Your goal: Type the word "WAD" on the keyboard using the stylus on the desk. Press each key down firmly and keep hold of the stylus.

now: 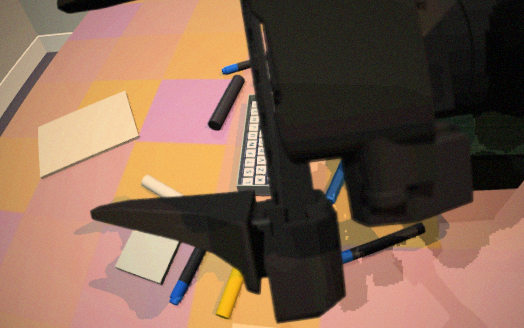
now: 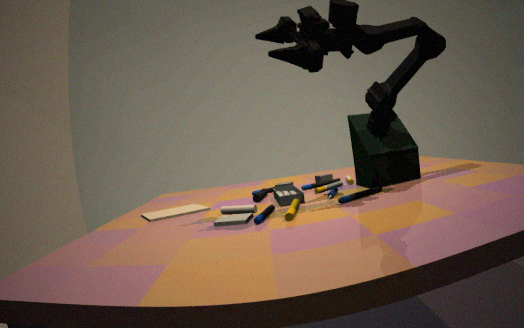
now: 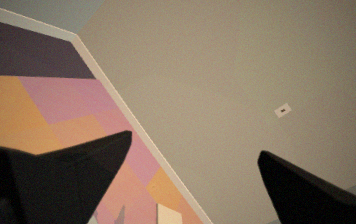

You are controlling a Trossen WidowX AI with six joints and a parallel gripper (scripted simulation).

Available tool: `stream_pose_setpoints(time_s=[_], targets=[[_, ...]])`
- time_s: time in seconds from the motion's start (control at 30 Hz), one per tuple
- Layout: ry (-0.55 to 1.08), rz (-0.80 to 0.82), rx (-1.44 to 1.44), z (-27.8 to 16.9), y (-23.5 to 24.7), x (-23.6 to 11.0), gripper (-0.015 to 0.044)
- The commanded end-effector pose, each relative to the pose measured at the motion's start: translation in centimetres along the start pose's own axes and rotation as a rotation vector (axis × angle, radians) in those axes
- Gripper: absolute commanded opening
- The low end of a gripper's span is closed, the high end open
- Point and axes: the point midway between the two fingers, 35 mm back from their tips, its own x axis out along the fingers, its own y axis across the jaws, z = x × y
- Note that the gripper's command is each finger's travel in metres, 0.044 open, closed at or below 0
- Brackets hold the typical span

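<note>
The keyboard (image 1: pixel 248 145) (image 2: pixel 287 194) lies on the desk. In the top view the arm hides most of it, leaving two columns of pale letter keys in view; I cannot make out W or A. Several pen-like things lie around it, and I cannot tell which is the stylus: a black pen with a blue end (image 1: pixel 190 267) (image 2: pixel 264 214), a longer black one with a blue end (image 1: pixel 385 242) (image 2: pixel 360 195), and a blue one (image 1: pixel 336 183) (image 2: pixel 333 193). My gripper (image 2: pixel 263 45) (image 3: pixel 195 147) is open and empty, high above the desk, its fingers pointing sideways toward the wall.
A yellow stick (image 1: pixel 230 295) (image 2: pixel 292 209), a white cylinder (image 1: pixel 159 185) (image 2: pixel 238 209) and a small pale slab (image 1: pixel 147 257) (image 2: pixel 233 219) lie near the keyboard. A black cylinder (image 1: pixel 226 102) lies beside it. A large cream board (image 1: pixel 87 135) (image 2: pixel 175 212) lies farther out. A grey block (image 2: pixel 324 178) stands behind.
</note>
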Motion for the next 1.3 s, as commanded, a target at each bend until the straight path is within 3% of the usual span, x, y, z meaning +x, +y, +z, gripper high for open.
stream_pose_setpoints(time_s=[0.0, 0.3, 0.53, 0.87, 1.27], targets=[[0.010, 0.003, -0.001, -0.3, 0.0, 0.1, 0.0414], [0.524, 0.174, 0.044, -13.7, 1.2, 4.3, 0.0177], [0.947, 0.323, 0.239, -24.6, 2.6, 3.6, 0.0000], [1.464, 0.458, 0.697, -35.6, 5.0, -1.9, 0.0000], [1.494, 0.462, 0.734, -36.1, 5.2, -2.4, 0.0000]])
